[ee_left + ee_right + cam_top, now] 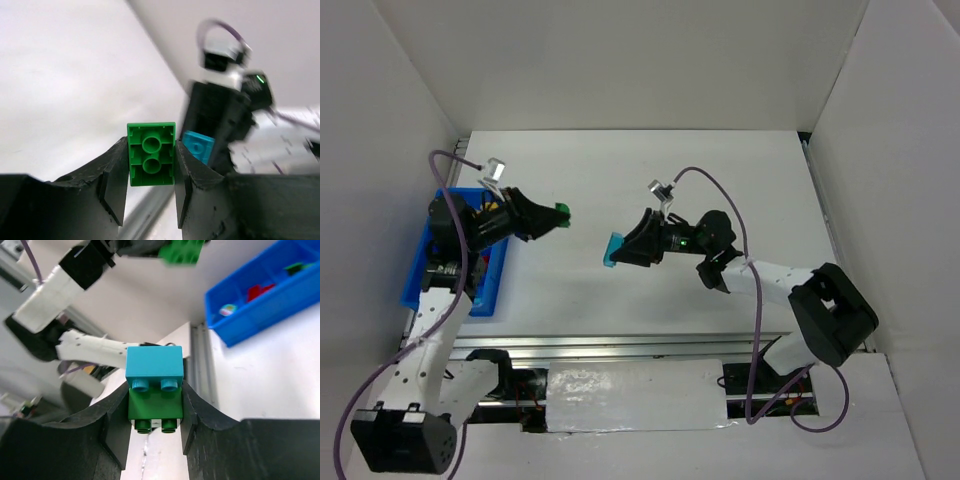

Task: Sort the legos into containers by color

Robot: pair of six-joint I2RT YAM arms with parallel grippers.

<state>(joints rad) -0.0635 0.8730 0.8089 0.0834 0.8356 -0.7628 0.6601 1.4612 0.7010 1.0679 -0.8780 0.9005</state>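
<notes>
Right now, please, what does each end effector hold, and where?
Left end effector: green brick, by its sides. Right end effector: teal-green stack, by its green half.

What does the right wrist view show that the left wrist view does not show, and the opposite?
Only right wrist: the blue tray with a red piece inside, and a second green brick right under the teal brick, held by the right end effector. Only left wrist: the two-ringed face of the green brick gripped by the left end effector. Both: the teal brick and that green brick.
</notes>
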